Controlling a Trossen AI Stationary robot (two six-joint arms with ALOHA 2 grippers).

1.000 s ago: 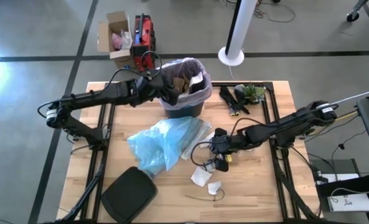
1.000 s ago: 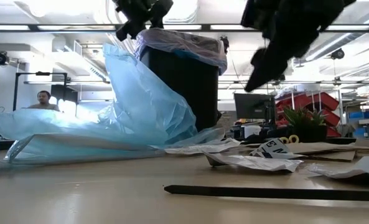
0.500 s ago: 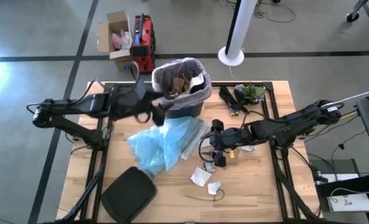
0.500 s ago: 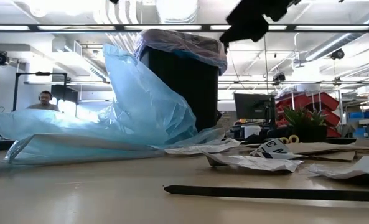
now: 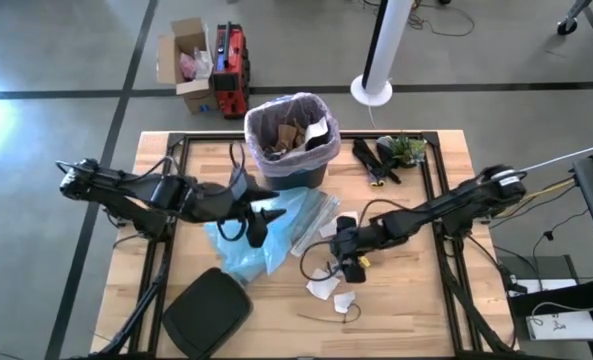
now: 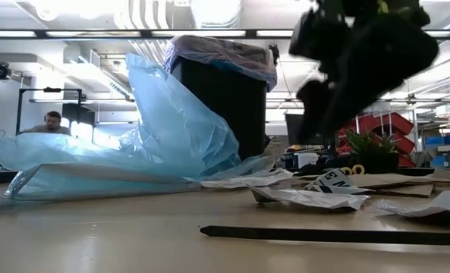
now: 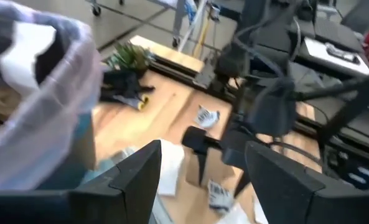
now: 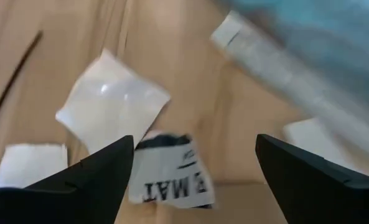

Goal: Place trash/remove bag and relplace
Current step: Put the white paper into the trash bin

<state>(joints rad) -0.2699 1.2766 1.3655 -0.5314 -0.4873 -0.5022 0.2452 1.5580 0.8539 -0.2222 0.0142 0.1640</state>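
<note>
The black bin (image 5: 292, 170) stands at the table's far middle, lined with the pinkish-white bag (image 5: 324, 150), whose rim is folded over the bin's edge. Brown and white trash (image 5: 291, 135) lies inside it. More white trash scraps (image 5: 324, 285) lie flat on the wood near the front; one carries black print (image 8: 172, 180). My right gripper (image 5: 348, 262) hangs open just above these scraps (image 8: 112, 109), pointing down at a slant. My left gripper (image 5: 266, 222) is open and holds nothing, hovering over the light blue bag, well clear of the bin (image 7: 53, 118).
A light blue plastic bag (image 5: 256, 230) lies crumpled in front of the bin, a flat clear folded liner (image 5: 316, 215) beside it. There is a black lid (image 5: 208, 312) at the near left, black and green clutter (image 5: 391, 155) at the far right, and a thin black strip (image 6: 323, 235) near the front.
My left gripper has swung away from the bin's rim toward the table's near edge and now hangs over the light blue bag, turned toward the right arm. My right gripper rose briefly, then came back down over the white scraps.
</note>
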